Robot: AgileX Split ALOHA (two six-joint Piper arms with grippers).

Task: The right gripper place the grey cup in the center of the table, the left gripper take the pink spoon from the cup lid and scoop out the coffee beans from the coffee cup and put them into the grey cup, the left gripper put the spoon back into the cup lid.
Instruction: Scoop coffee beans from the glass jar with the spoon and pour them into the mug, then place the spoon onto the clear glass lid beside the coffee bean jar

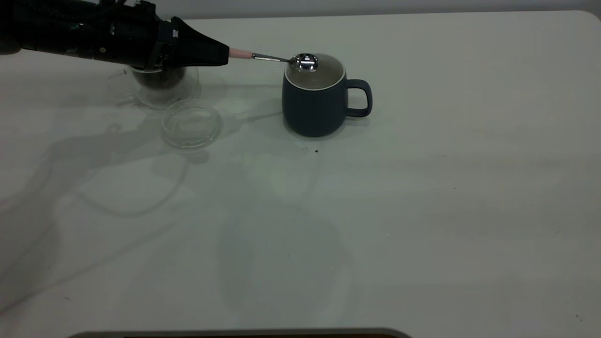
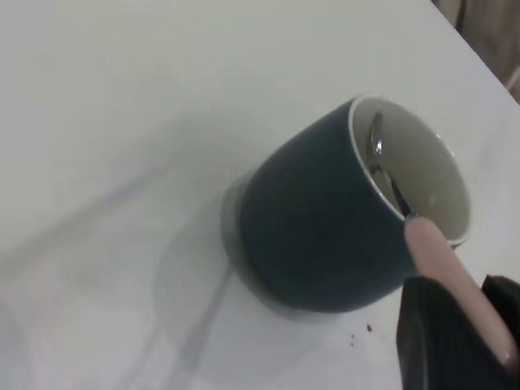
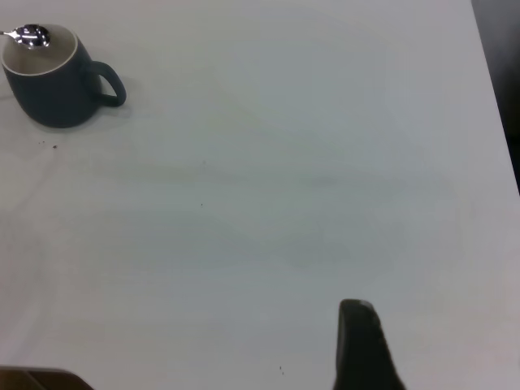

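The grey cup (image 1: pixel 315 105) stands upright near the table's middle, its handle pointing right; it also shows in the left wrist view (image 2: pixel 325 236) and the right wrist view (image 3: pixel 53 81). My left gripper (image 1: pixel 224 52) is shut on the pink handle of the spoon (image 1: pixel 240 53), just left of the cup. The spoon's shiny bowl (image 1: pixel 305 62) hangs over the cup's mouth and looks bare. The glass coffee cup (image 1: pixel 162 84) with dark beans sits behind my left gripper. The clear cup lid (image 1: pixel 191 123) lies flat in front of it. My right gripper (image 3: pixel 361 341) hovers far off to the right.
A few dark crumbs (image 1: pixel 315 151) lie on the white table (image 1: pixel 422 211) just in front of the grey cup. The table's back edge runs close behind the cups.
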